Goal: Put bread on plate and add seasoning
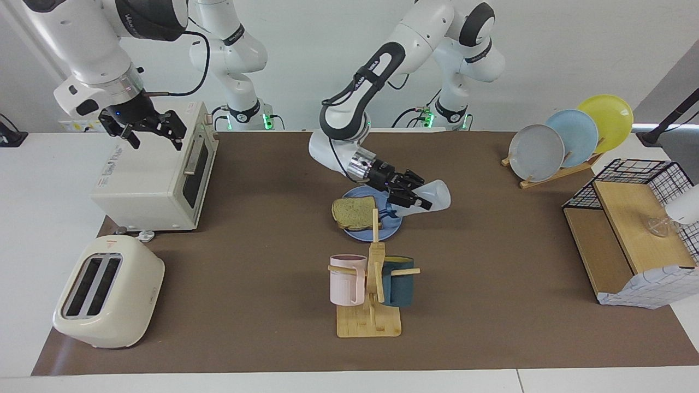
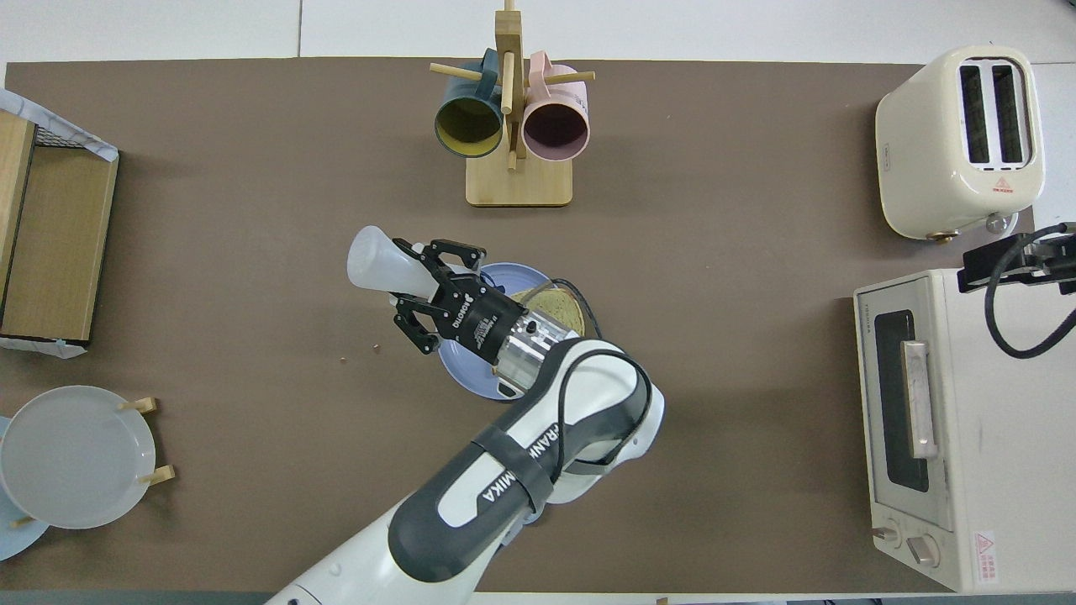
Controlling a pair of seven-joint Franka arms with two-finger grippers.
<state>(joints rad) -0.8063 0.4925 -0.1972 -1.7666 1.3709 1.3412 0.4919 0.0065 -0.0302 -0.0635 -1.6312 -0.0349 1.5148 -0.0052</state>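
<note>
— Overhead view first: where does the left gripper (image 2: pixel 418 296) stand, and what room is around it?
— Over the blue plate's (image 2: pixel 461 376) rim at the left arm's side, clenched on the seasoning bottle (image 2: pixel 378 263), which is tipped sideways. Bare brown mat (image 2: pixel 210 277) lies wide open toward the left arm's end.
— And the bread (image 1: pixel 354 213)?
— On the plate. The mug tree (image 1: pixel 373 284), with pink mug (image 1: pixel 345 279) and teal mug (image 1: pixel 397 281), stands near, farther from the robots.
— The right gripper (image 1: pixel 154 134)?
— Waiting over the toaster oven (image 1: pixel 155 169), fingers spread, holding nothing
</note>
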